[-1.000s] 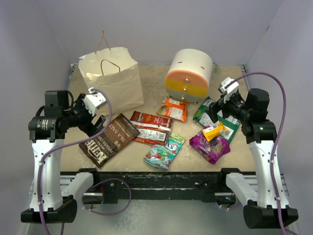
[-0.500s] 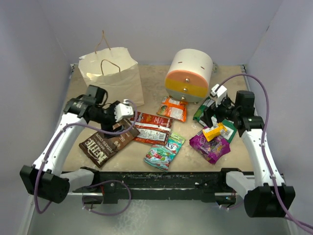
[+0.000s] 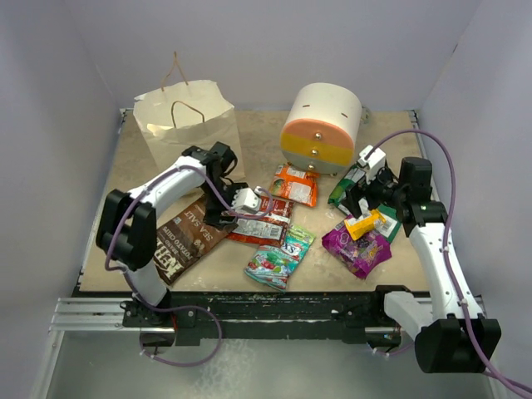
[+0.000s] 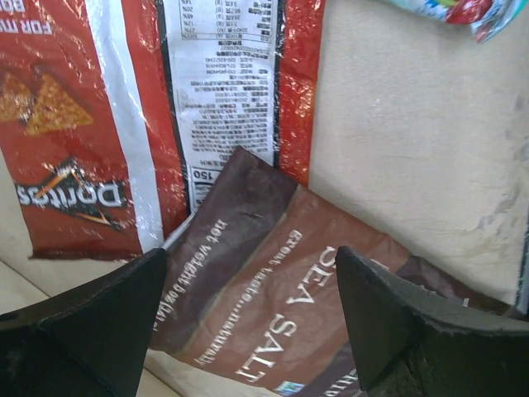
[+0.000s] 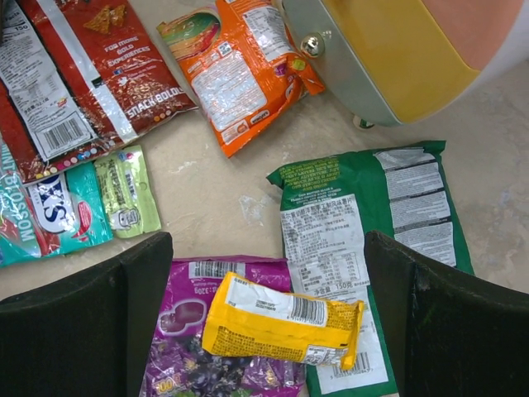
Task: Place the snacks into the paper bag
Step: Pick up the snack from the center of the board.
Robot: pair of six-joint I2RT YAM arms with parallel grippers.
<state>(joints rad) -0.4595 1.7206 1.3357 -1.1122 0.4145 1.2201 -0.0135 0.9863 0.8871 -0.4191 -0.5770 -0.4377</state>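
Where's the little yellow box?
The yellow box is on the right in the top view, lying across the purple packet and the green-white packet.

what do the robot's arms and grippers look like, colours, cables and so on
The left arm and right arm have white shells with black joints. A purple cable loops along each. The left gripper and right gripper have broad matte black fingers, with a white block at each wrist.
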